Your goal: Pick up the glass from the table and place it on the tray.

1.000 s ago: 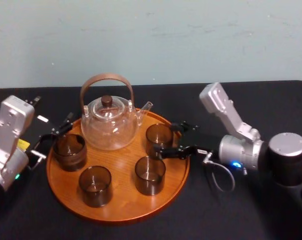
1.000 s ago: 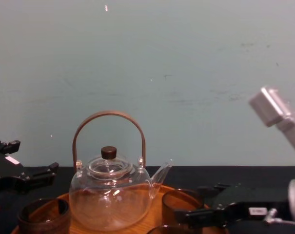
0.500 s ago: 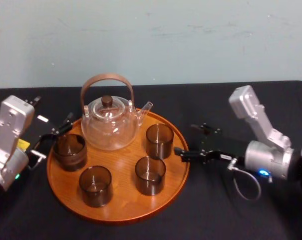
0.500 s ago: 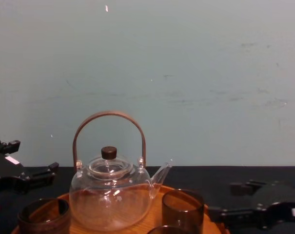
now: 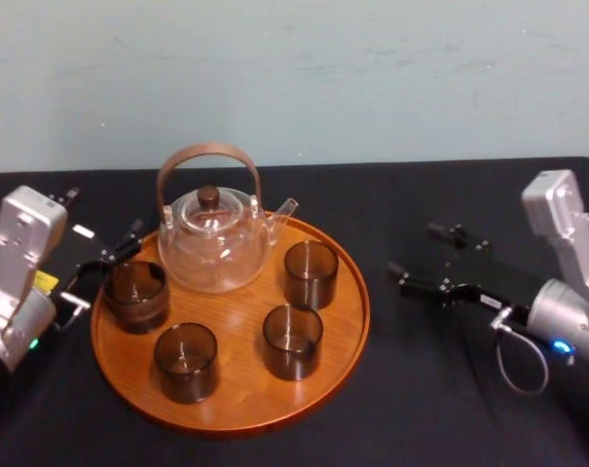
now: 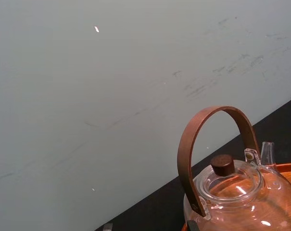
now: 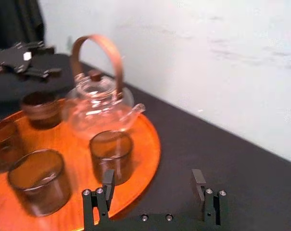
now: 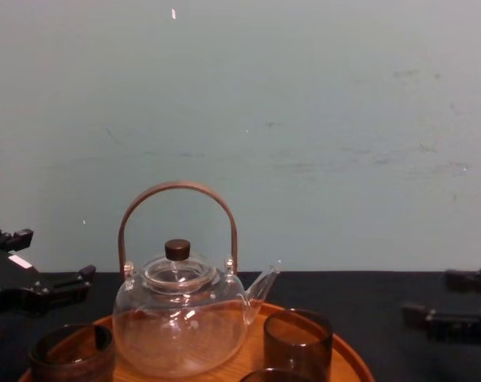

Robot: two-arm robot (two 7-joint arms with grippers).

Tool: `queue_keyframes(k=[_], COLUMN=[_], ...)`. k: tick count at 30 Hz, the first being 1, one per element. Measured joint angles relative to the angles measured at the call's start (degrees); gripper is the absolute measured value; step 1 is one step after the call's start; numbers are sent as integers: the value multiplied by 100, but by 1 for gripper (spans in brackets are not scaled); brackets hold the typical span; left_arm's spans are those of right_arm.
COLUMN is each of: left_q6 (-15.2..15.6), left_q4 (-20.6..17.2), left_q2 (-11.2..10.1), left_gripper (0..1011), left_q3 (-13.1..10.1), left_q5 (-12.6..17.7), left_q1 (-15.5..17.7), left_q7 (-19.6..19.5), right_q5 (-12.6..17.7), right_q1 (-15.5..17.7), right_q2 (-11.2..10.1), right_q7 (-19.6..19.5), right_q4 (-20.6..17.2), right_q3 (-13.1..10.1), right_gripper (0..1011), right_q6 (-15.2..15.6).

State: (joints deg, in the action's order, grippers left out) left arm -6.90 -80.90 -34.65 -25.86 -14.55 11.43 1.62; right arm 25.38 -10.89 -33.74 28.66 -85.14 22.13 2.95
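The round wooden tray (image 5: 238,389) lies on the black table (image 5: 440,389) and carries several dark brown glasses. One glass (image 5: 311,273) stands upright near the tray's right rim, closest to my right gripper (image 5: 412,251). That gripper hovers open over the cloth, a short way right of the tray, holding nothing. In the right wrist view the gripper (image 7: 153,185) has its open fingers pointing towards this glass (image 7: 111,154) with a clear gap to it. My left gripper (image 5: 104,268) rests open at the tray's left edge, beside another glass (image 5: 136,294).
A clear glass teapot (image 5: 213,238) with a brown arched handle stands at the back of the tray. Two more glasses (image 5: 186,361) (image 5: 293,341) stand at the tray's front. Black cloth stretches right of the tray and in front of it. A pale wall rises behind.
My right gripper has drawn back to the right, away from the glass near the tray's right rim, which stays standing on the tray. The left arm has not moved.
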Motion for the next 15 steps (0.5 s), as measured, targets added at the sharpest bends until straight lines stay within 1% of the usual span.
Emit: queue_keyframes(k=[1,5,9,15], left_q6=[0,0,0,0], left_q4=[0,0,0,0], left_q2=[0,0,0,0], left_gripper=[1001,1001,1001,1001], left_q3=[0,0,0,0], left_q5=[0,0,0,0], left_q1=[0,0,0,0], left_q7=[0,0,0,0], right_q5=[0,-32,-125,-203], right_q1=[92,323,459,591], right_q2=[19,110,218,349], right_q7=[-120,-470,-756,-968], right_q4=[-44,-134,-151,-140], right_q3=[-90,-355,-522,-691], right_gripper=[1002,1002,1003,1002], right_q6=[-91,-297,-409,-452])
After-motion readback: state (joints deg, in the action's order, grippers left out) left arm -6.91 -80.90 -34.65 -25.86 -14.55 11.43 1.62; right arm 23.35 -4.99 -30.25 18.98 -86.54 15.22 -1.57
